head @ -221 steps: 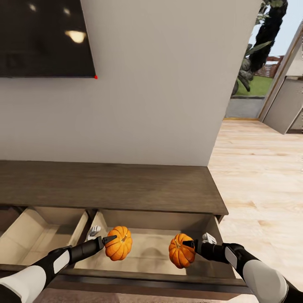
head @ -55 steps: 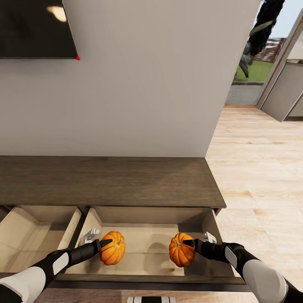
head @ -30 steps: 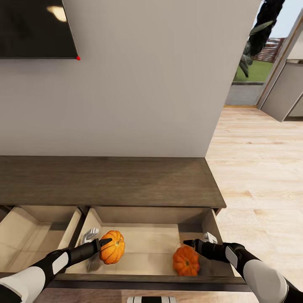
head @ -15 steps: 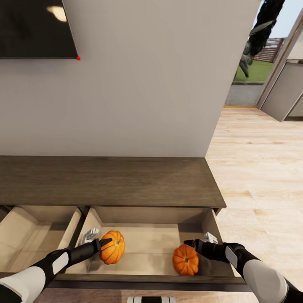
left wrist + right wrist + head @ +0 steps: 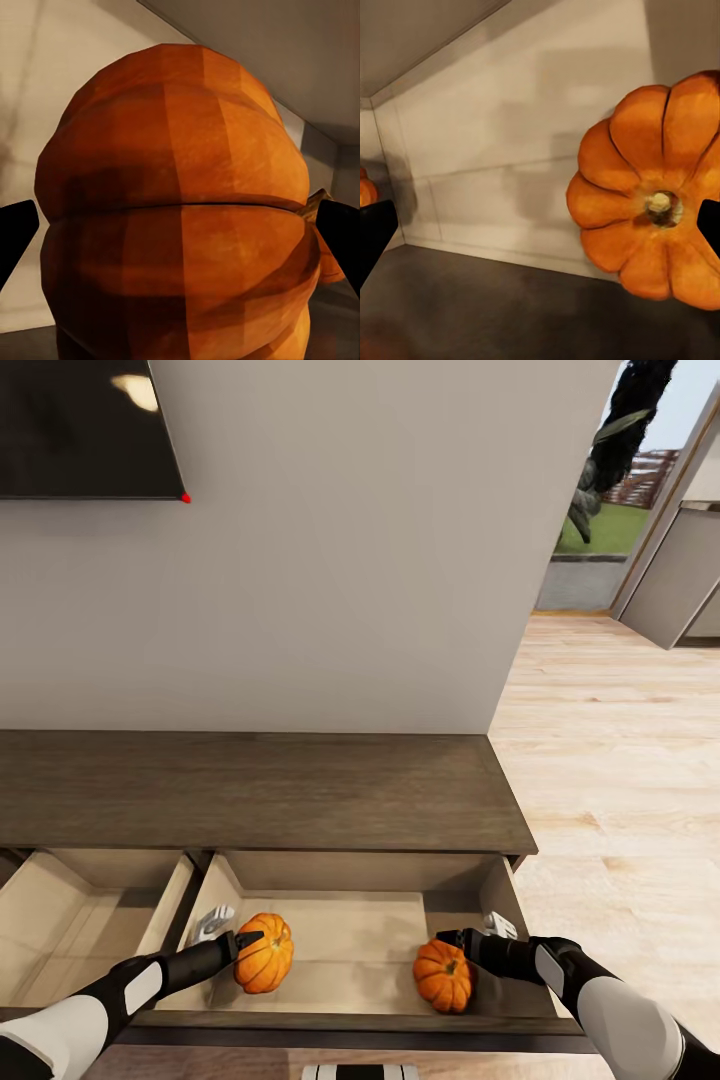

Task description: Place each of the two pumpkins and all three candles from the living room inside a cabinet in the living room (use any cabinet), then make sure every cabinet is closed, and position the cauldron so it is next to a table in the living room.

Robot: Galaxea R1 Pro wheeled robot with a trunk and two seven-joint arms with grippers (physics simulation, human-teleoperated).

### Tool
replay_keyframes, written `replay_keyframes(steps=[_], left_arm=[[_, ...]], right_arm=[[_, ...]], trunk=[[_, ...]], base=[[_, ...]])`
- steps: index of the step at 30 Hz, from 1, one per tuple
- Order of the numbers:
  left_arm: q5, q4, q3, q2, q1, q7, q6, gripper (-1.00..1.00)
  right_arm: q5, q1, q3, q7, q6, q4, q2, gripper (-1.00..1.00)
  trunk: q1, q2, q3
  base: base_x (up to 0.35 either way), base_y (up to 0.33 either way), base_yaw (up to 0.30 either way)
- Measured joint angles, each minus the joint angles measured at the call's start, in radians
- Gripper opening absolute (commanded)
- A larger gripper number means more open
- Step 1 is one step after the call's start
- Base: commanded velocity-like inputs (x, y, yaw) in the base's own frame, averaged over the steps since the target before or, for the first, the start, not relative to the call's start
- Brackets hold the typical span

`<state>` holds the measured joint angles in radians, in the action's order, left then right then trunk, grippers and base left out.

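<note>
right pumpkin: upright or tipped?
Upright. The right pumpkin sits in the open drawer upright, stem end facing the right wrist camera.

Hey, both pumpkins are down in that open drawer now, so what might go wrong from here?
The left gripper looks closed on the left pumpkin, so lifting away before opening would likely drag it out of the drawer. The right pumpkin lies close to the right gripper; withdrawing could nudge it. Both could roll when the drawer is pushed shut.

Head view looks steeply down over the cabinet [image 5: 260,790] top into its open right-hand drawer [image 5: 340,935]. Left wrist view sits very close behind the left pumpkin [image 5: 176,225], drawer wall beyond. Right wrist view faces the drawer interior; right pumpkin [image 5: 656,206] at frame right. All share that drawer.
</note>
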<state>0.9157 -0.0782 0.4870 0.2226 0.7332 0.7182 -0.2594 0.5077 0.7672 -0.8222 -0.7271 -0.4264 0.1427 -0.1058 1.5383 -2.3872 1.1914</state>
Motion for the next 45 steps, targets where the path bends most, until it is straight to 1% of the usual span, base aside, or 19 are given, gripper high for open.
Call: replay_keyframes(steps=[6,10,14,17,27,28,45], left_arm=[[0.000,0.000,0.000,-0.002,0.000,-0.001,0.000,-1.00],[-0.001,0.002,0.002,-0.024,0.000,-0.004,-0.001,-1.00],[-0.003,0.004,0.003,-0.032,-0.001,-0.006,0.000,-1.00],[-0.004,0.005,0.020,-0.037,-0.001,-0.018,0.001,-1.00],[-0.005,0.005,0.019,-0.037,-0.001,-0.025,0.001,-1.00],[-0.005,0.005,0.019,-0.037,-0.001,-0.025,0.001,1.00],[-0.004,0.005,0.018,-0.038,-0.001,-0.025,0.002,1.00]], right_arm=[[0.000,0.000,0.000,0.000,-0.001,0.000,0.000,1.00],[0.000,0.000,0.000,0.000,-0.002,0.000,0.000,1.00],[0.000,0.000,0.000,0.000,-0.003,0.000,0.000,1.00],[0.000,0.000,0.000,0.000,-0.003,0.000,0.000,1.00],[0.000,0.000,0.000,0.000,-0.003,0.000,0.000,1.00],[0.000,0.000,0.000,0.000,-0.003,0.000,0.000,1.00],[0.000,0.000,0.000,0.000,-0.003,-0.001,-0.001,1.00]], trunk=[[0.000,0.000,0.000],[0.000,0.000,0.000],[0.000,0.000,0.000],[0.000,0.000,0.000],[0.000,0.000,0.000],[0.000,0.000,0.000],[0.000,0.000,0.000]], base=[[0.000,0.000,0.000],[0.000,0.000,0.000],[0.000,0.000,0.000],[0.000,0.000,0.000],[0.000,0.000,0.000],[0.000,0.000,0.000],[0.000,0.000,0.000]])
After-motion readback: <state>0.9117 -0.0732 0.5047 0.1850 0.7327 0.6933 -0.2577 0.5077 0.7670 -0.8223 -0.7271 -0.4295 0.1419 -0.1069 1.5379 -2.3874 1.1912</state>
